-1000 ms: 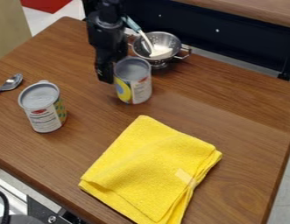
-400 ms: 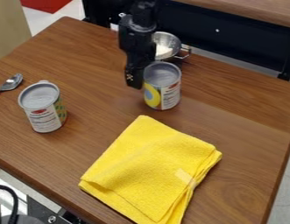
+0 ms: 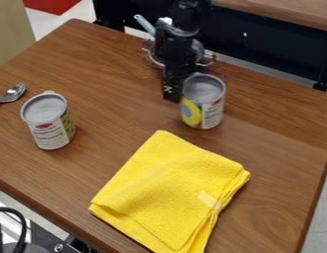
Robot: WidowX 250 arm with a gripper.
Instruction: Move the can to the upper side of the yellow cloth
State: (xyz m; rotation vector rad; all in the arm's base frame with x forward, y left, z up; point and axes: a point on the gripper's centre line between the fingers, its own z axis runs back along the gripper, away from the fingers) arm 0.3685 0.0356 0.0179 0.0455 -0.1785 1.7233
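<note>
Mostly, what lies around and below the gripper is a brown wooden table (image 3: 271,123), wide enough to run past it on both sides. Toward the camera from the gripper, lower in the view, a folded yellow cloth (image 3: 172,188) lies flat with one corner pointing up the table. The black arm (image 3: 182,29) comes in from the top edge, right of the view's middle, and drops steeply, almost straight down, its lower end leaning slightly left. At that end the gripper (image 3: 172,89) hangs pointing downward, low over the table; whether it is wide, narrow or holding something, I cannot tell. Behind it sits a metal strainer (image 3: 200,49), partly hidden by the arm. Just to the gripper's right in the view, the nearer can (image 3: 204,104) is upright, beyond the upper side of the cloth and apart from it. Well to the gripper's left and a bit lower, the other can (image 3: 48,121) stands upright too. Farther left, at about the gripper's height in the view, lies a spoon (image 3: 16,92). Up and left of the gripper, a pale blue handle (image 3: 144,23) slants beside the arm.
</note>
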